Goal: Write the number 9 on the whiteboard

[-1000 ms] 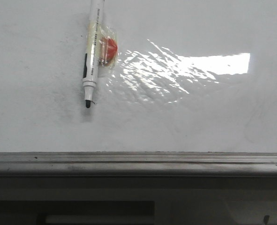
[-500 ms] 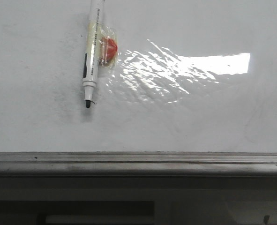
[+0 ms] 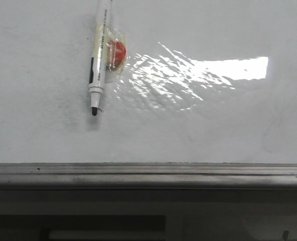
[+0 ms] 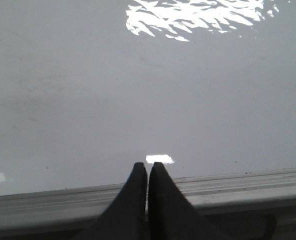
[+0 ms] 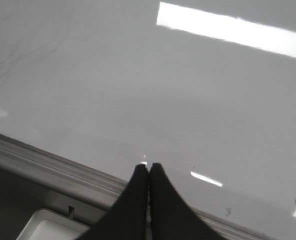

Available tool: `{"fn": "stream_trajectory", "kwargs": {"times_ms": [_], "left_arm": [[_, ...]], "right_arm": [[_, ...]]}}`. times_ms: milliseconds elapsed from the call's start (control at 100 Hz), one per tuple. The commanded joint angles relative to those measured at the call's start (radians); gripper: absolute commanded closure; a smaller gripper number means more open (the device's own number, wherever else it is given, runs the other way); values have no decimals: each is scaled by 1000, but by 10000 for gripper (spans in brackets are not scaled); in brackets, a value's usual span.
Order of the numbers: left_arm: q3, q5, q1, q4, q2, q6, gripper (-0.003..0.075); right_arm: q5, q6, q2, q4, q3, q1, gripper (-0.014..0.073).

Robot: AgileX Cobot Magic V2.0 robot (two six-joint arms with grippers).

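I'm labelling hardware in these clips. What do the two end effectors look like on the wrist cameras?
Both look alike: the left end effector and right end effector each show two matte black fingers tapering to narrow, rounded tips. No cables, markings or coloured pads are visible. The arms themselves are out of view.

Marker (image 3: 98, 60) on the whiteboard (image 3: 213, 130), left of centre, far side.
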Motion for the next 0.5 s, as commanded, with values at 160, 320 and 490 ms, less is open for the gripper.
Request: {"fn": "stream_trajectory", "kwargs": {"times_ms": [160,320,490], "left_arm": [[17,-53,1,-2,-25,-6,741],[17,-53,1,-2,-25,-6,741],[17,-53,1,-2,-25,-6,741]], "right_arm": [[-2,-2,-15,-15,28,-6,655],[-2,-2,-15,-15,28,-6,655],[-11,-2,-15,-15,28,-6,655]]}}
